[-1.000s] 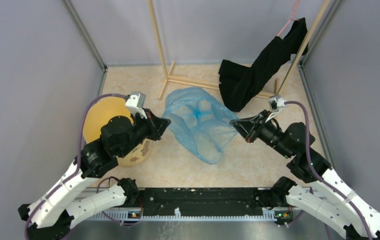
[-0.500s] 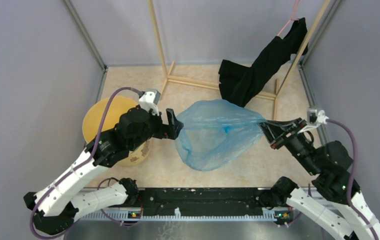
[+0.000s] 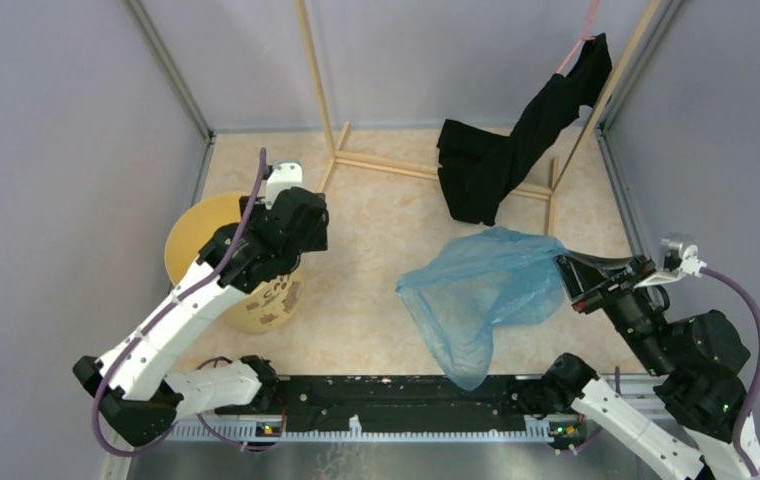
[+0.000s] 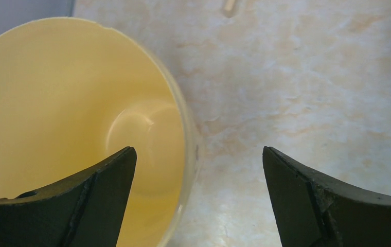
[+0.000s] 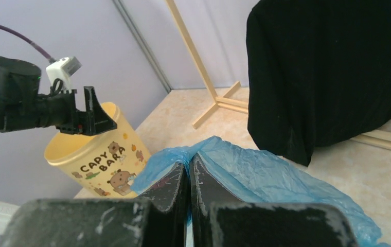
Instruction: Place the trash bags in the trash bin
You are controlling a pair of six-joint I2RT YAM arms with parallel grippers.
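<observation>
The trash bag is a wrinkly light-blue film, hanging low over the floor right of centre with its mouth sagging open. My right gripper is shut on the bag's right edge. In the right wrist view the film bunches over the shut right gripper. The yellow trash bin stands at the left, printed with cartoon animals and lettering. My left gripper hovers open above the bin's right rim. In the left wrist view the left gripper straddles that rim, holding nothing.
A black garment hangs from a wooden rack at the back right, just beyond the bag. Grey walls close in the left, back and right sides. The arm bases sit along the near edge.
My left gripper opened, let go of the bag's left edge and swung back left over the bin. The right arm drew the bag right and toward the near edge.
</observation>
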